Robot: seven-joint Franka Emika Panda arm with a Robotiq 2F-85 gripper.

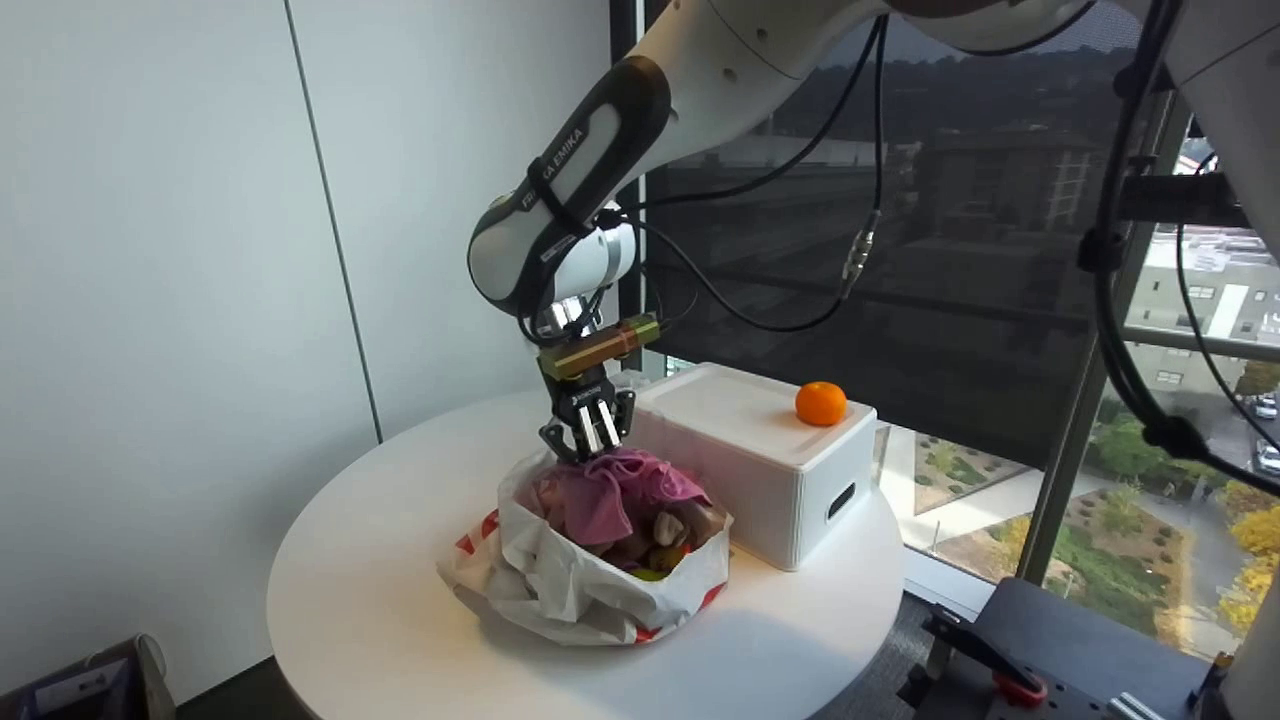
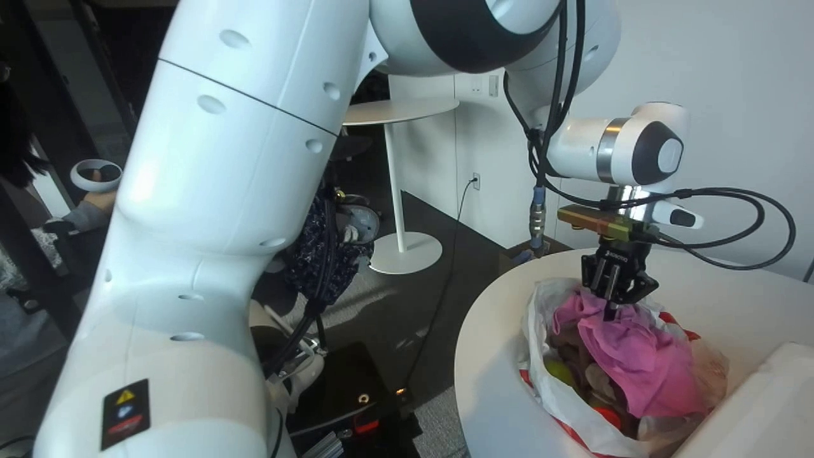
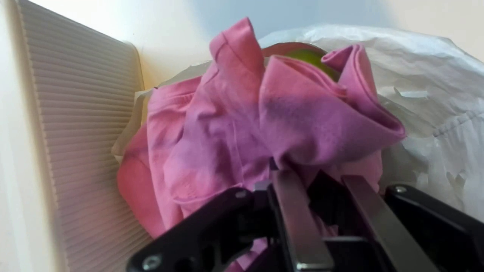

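A pink cloth (image 1: 600, 510) lies crumpled on top of an open white plastic bag (image 1: 570, 590) with red marks. In an exterior view the cloth (image 2: 648, 369) drapes over brown and other items in the bag. My gripper (image 1: 597, 452) points down with its fingertips in the cloth; it also shows in an exterior view (image 2: 612, 309). In the wrist view the fingers (image 3: 317, 175) are close together, with folds of the cloth (image 3: 227, 124) gathered between and around them. The very tips are partly hidden by cloth. A green item (image 3: 308, 58) shows beneath the folds.
The bag stands on a round white table (image 1: 370, 610). A white lidded box (image 1: 730, 490) stands close beside the bag, with an orange fruit (image 1: 820, 404) on its lid. The box's ribbed side fills the left of the wrist view (image 3: 87, 124). A wall and window stand behind.
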